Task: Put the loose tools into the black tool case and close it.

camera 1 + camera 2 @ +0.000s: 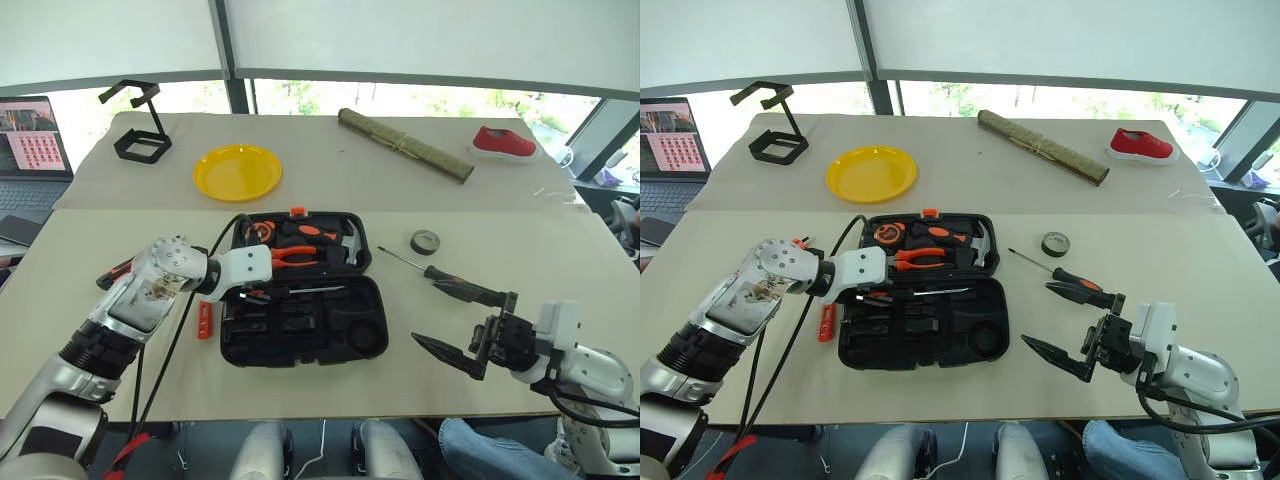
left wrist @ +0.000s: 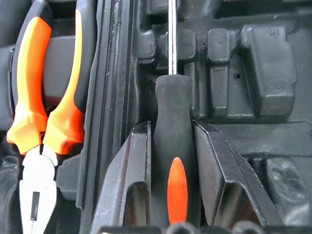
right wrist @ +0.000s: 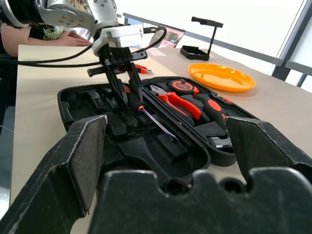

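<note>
The black tool case (image 1: 365, 335) lies open at mid-table, with pliers (image 1: 295, 257) and a hammer (image 1: 350, 250) in its far half. My left gripper (image 1: 255, 293) is shut on the black, orange-striped handle of a screwdriver (image 2: 176, 190). It holds the tool low over the near half's moulded slots, shaft (image 1: 315, 289) pointing right. My right gripper (image 1: 440, 318) stands open to the right of the case, holding nothing. A second screwdriver (image 1: 448, 280) and a grey tape roll (image 1: 425, 241) lie beyond it. A small orange tool (image 1: 204, 320) rests by the case's left side. Another orange-and-black tool (image 1: 115, 272) is partly hidden behind my left arm.
At the back of the table are a yellow plate (image 1: 237, 172), a black wire stand (image 1: 140, 135), a rolled mat (image 1: 405, 145) and a red shoe (image 1: 503, 142). A laptop (image 1: 35, 140) sits at far left. A person's arm (image 3: 63, 36) rests at the table's left side.
</note>
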Controlling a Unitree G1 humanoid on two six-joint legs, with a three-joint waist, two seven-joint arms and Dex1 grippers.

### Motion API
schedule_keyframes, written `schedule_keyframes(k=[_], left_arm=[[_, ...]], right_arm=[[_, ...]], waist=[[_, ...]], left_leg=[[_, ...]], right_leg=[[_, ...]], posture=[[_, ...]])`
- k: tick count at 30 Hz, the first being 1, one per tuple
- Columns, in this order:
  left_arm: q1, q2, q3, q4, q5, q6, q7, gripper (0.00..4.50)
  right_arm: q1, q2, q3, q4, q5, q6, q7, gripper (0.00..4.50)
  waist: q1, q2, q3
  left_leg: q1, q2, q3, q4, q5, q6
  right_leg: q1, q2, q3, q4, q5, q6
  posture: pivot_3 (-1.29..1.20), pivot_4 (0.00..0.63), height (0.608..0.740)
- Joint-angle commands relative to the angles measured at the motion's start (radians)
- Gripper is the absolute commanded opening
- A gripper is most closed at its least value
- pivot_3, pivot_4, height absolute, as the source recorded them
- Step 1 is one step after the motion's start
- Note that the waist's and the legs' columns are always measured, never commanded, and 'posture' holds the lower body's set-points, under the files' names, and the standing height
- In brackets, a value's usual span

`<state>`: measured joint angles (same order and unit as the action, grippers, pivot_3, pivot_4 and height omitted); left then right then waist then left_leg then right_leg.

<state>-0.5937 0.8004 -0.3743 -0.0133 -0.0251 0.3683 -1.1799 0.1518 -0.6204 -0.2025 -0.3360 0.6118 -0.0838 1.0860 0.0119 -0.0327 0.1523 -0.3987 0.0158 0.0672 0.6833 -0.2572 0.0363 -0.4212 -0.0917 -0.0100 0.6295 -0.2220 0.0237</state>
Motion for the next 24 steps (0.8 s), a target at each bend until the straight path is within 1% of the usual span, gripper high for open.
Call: schedule_keyframes(k=[1,7,9,11,15,16,21,24], left_arm=[[-0.017,-0.022,0.002,0.013,0.04,0.002,0.035,0.81],[-0.002,-0.024,0.011,-0.013,0.047,-0.028,0.022,0.81],[0.011,-0.038,0.034,-0.021,0.018,-0.056,0.022,1.81],[0.016,-0.059,0.065,-0.021,0.001,-0.083,0.052,2.31],[0.025,-0.1,0.15,-0.001,-0.041,-0.207,0.095,3.71],[0.03,-0.11,0.18,0.005,-0.069,-0.21,0.097,3.71],[0.075,-0.151,0.259,0.013,-0.179,-0.188,0.088,3.71],[0.1,-0.177,0.27,0.035,-0.199,-0.168,0.101,2.97]], right_arm=[[-0.008,-0.013,-0.007,-0.038,0.024,0.02,0.008,4.5],[0.008,-0.008,-0.003,-0.06,0.035,0.051,0.018,4.5],[0.015,-0.005,-0.001,-0.066,0.039,0.062,0.021,4.5],[0.022,-0.004,0.002,-0.073,0.04,0.069,0.025,4.5],[0.039,-0.003,0.003,-0.086,0.048,0.084,0.027,4.5],[0.042,-0.003,0.003,-0.088,0.05,0.088,0.028,4.5],[0.052,-0.003,0.003,-0.087,0.052,0.095,0.033,4.5],[0.049,0.001,0.007,-0.08,0.05,0.097,0.032,4.5]], waist=[[0.005,0.0,0.0],[0.011,0.0,0.0],[0.011,0.0,0.0],[0.013,0.0,0.0],[0.018,0.0,0.0],[0.018,0.0,0.0],[0.01,0.0,0.0],[0.006,0.0,0.0]], left_leg=[[0.0,0.0,0.0,0.001,0.0,0.0],[0.0,0.0,-0.001,0.003,0.0,0.0],[0.0,0.0,-0.001,0.003,0.0,0.0],[-0.001,0.0,-0.001,0.003,0.0,0.0],[-0.004,0.0,-0.003,0.007,0.0,0.001],[-0.006,0.001,-0.004,0.011,-0.001,0.002],[-0.006,0.001,-0.004,0.011,-0.002,0.004],[-0.006,0.001,-0.004,0.011,-0.002,0.004]], right_leg=[[0.0,0.0,0.0,0.0,0.0,0.0],[0.001,0.0,-0.001,0.0,0.0,0.001],[0.001,0.0,-0.001,0.001,0.0,0.001],[0.001,0.0,-0.001,0.001,0.0,0.001],[0.0,0.0,-0.002,0.001,0.001,0.001],[0.0,0.0,-0.004,0.002,0.001,0.001],[0.0,-0.001,-0.002,0.001,0.002,0.002],[0.0,-0.001,-0.003,0.001,0.002,0.003]], posture=[[0.0,0.15,0.74],[0.0,0.15,0.74],[0.0,0.15,0.74],[0.0,0.15,0.74],[0.0,0.15,0.74],[0.0,0.15,0.74],[0.0,0.15,0.74],[0.0,0.15,0.74]])
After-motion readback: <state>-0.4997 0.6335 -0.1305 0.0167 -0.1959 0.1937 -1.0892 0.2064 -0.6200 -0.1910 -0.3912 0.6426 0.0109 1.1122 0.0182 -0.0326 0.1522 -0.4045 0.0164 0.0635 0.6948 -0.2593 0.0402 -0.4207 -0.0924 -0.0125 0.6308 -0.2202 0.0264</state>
